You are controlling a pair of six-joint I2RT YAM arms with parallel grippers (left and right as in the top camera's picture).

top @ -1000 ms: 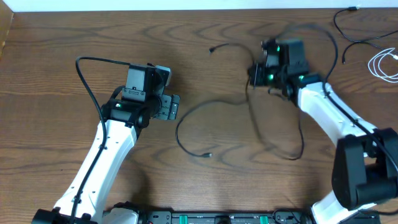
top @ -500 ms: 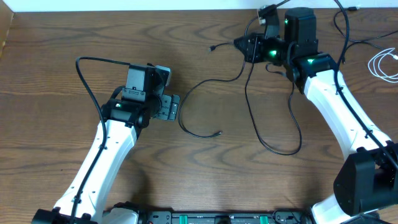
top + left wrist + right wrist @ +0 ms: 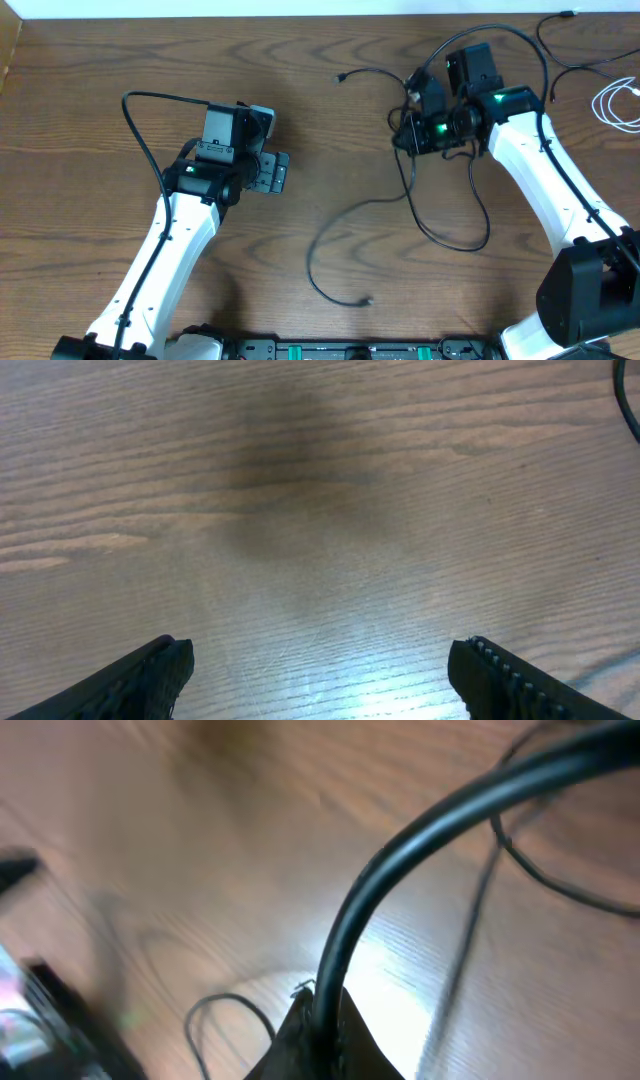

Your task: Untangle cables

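The untangling looked only partly done: a white cable (image 3: 615,105) lay coiled by itself at the upper right of the overhead view, while the black cables (image 3: 437,238) right of centre crossed and looped over one another, one strand trailing to the lower middle. The right gripper (image 3: 413,125) was clenched on a strand of that bunch, where the crossings crowded closest. The left gripper (image 3: 277,172) stood released and empty over bare table (image 3: 100,60) left of centre, well apart from them.

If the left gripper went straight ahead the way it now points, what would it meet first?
Probably the brown wooden tabletop: the left gripper, jaws open, faces only bare wood. A thin black cable lies off to the side. Depth is unclear.
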